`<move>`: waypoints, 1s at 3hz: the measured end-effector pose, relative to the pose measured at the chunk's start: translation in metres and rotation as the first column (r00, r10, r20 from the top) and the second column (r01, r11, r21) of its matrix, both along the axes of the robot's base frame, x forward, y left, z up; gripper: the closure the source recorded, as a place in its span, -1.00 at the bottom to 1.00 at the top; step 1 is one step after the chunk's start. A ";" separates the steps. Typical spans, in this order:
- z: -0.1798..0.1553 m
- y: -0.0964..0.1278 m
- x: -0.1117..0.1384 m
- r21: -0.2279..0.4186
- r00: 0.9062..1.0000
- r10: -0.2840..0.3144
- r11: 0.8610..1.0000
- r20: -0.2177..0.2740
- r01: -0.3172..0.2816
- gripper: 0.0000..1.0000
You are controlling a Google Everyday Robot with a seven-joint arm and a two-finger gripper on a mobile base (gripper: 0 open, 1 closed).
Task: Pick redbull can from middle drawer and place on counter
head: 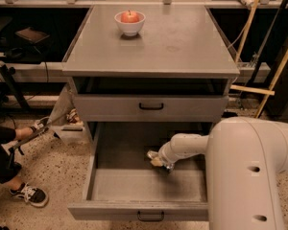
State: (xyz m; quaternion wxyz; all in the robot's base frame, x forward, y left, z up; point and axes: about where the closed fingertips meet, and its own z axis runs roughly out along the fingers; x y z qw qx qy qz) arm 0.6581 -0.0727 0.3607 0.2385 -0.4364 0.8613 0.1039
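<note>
The middle drawer (134, 186) is pulled wide open below the cabinet, showing a bare grey floor. My white arm reaches in from the right, and the gripper (156, 159) is low over the drawer floor near its middle. The redbull can does not show apart from the gripper; it is hidden at or under the gripper's tip. The counter (182, 42) is the flat grey top of the cabinet, above the drawers.
A white bowl with a red apple (130, 19) stands at the counter's back left. The shallower drawer (151, 107) above is closed. My arm's big white housing (252, 176) fills the lower right. A person's leg and shoe (29, 194) are on the floor at left.
</note>
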 end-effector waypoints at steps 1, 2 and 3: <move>0.039 -0.011 0.003 0.088 0.994 -0.067 0.994 0.083 0.059 0.77; 0.107 -0.030 0.010 0.110 0.964 -0.130 0.988 0.230 0.107 1.00; 0.194 -0.043 0.016 0.054 0.919 -0.102 0.995 0.381 0.088 1.00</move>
